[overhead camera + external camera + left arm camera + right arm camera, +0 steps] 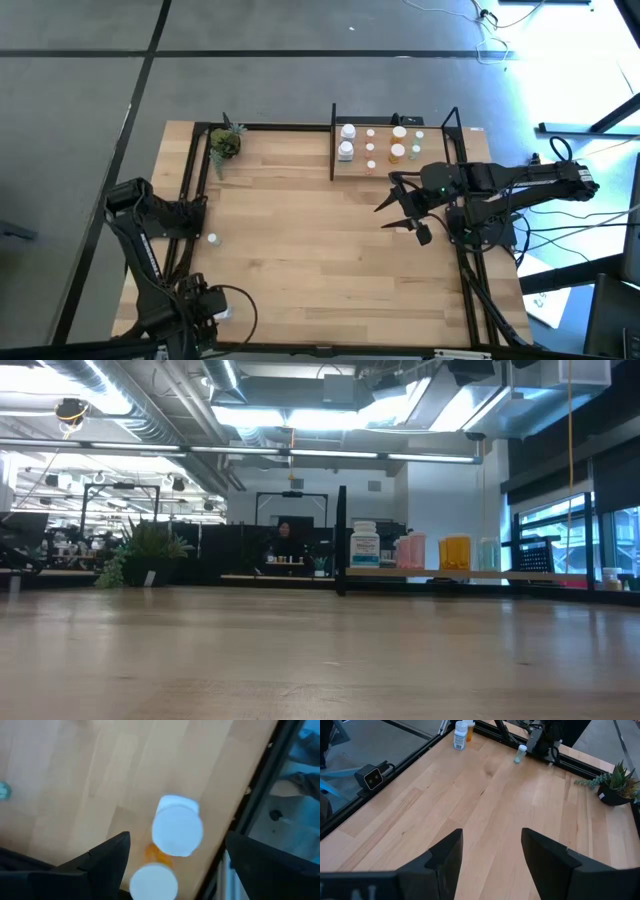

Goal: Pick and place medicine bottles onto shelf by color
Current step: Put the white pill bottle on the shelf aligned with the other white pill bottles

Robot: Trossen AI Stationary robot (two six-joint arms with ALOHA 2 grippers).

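With the left claw (175, 865) spread, the white-capped bottle (177, 831) should be centred between its fingers before closing.

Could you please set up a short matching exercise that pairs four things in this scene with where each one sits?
Things:
1. potted plant
2. white bottle with white cap
3. right gripper
4. shelf

Places:
A. between the left gripper's open fingers
B. far left corner of the table
C. far right of the table, holding bottles
D. over bare tabletop just in front of the shelf, empty

Pairs: 1-B, 2-A, 3-D, 4-C
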